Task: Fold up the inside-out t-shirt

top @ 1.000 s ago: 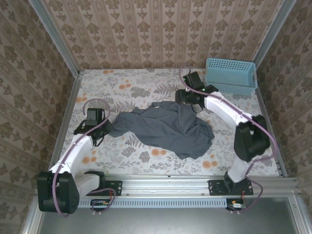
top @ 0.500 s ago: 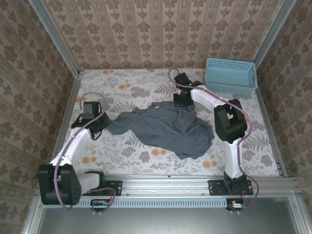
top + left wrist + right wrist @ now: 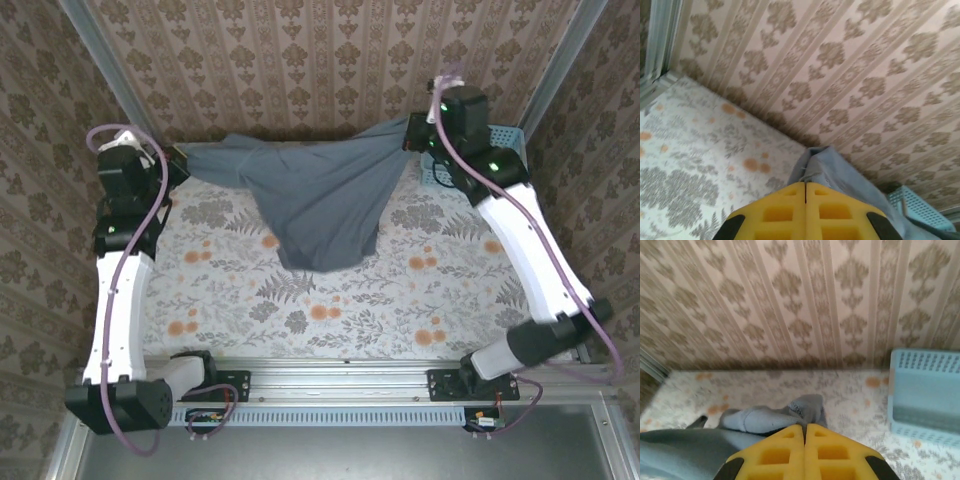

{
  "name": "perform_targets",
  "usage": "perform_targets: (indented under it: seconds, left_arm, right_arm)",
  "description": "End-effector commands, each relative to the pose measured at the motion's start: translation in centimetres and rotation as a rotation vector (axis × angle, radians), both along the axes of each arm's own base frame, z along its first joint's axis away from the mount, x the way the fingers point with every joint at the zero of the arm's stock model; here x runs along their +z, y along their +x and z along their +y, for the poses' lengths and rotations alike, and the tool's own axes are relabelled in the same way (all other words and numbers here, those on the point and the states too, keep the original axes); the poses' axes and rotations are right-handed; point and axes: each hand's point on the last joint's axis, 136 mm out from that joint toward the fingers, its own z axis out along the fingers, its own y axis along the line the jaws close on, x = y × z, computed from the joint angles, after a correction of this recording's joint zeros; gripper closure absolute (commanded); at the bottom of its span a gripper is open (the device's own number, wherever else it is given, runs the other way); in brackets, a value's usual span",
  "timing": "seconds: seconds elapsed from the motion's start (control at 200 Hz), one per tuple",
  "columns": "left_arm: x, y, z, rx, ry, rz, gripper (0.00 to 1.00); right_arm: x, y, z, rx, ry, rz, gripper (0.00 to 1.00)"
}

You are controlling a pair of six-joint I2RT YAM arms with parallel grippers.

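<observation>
Hanging: inside-out t-shirt (image 3: 315,200) slung between the two arms, high over the table (image 3: 330,310), close to the back wall (image 3: 300,70).
Grip, left side: left gripper (image 3: 172,160) pinched tight on one bunched end of the top edge (cloth poking out past the yellow pads in the wrist view).
Grip, right side: right gripper (image 3: 412,135) likewise clamped on the other end, just left of the basket (image 3: 508,138).
Long axis: stretched edge running left to right from jaws to jaws, roughly parallel to the back wall; body drooping from it in a V toward the near side.
Low point: about midway between the two grips, neither arm clearly nearer; contact with the table not decidable from above.
Next move, judged: opening both grippers while still high, letting the shirt drop to the table.
Risk: slack on one side only, twisting the thin cloth on the way down.
</observation>
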Motion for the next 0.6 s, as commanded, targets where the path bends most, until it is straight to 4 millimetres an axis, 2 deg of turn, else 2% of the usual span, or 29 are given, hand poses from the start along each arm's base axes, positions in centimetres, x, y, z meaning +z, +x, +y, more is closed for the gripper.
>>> perform_targets:
  seconds: [0.0,0.08,0.235,0.305,0.335,0.38,0.445,0.515,0.595]
  left_arm:
    - [-4.5,-1.4,-0.7,-0.033,0.009,0.08,1.0]
    - [-9.8,-2.8,-0.7,-0.037,0.002,0.185,1.0]
    - [-21.6,-6.4,-1.0,-0.052,-0.009,0.464,1.0]
    - [-26.2,-8.3,-0.9,-0.044,-0.017,0.588,1.0]
    - [-27.8,-9.0,-0.9,-0.036,-0.025,0.633,1.0]
    - [-29.4,-9.8,-0.8,-0.031,-0.037,0.679,0.99]
    - [-30.5,-10.3,-0.8,-0.021,-0.056,0.715,0.8]
    - [-30.3,-10.2,-0.3,0.005,-0.057,0.731,0.59]
    - [-28.9,-9.7,0.2,0.025,-0.027,0.731,0.39]
  right_arm:
    - [-7.0,-2.1,0.4,0.008,-0.041,0.152,1.0]
    - [-12.5,-4.5,1.5,0.039,-0.022,0.25,1.0]
    - [-25.8,-10.0,1.3,0.004,-0.007,0.534,0.98]
    - [-31.2,-12.7,0.7,-0.021,0.003,0.674,0.87]
    - [-32.4,-13.1,0.9,-0.015,0.017,0.696,0.8]
    - [-33.7,-13.7,0.8,-0.018,0.015,0.732,0.73]
    - [-33.6,-13.7,0.7,-0.018,0.004,0.731,0.61]
    - [-31.9,-12.4,0.2,-0.033,-0.016,0.686,0.44]
    - [-30.1,-10.8,-0.4,-0.05,-0.028,0.655,0.4]
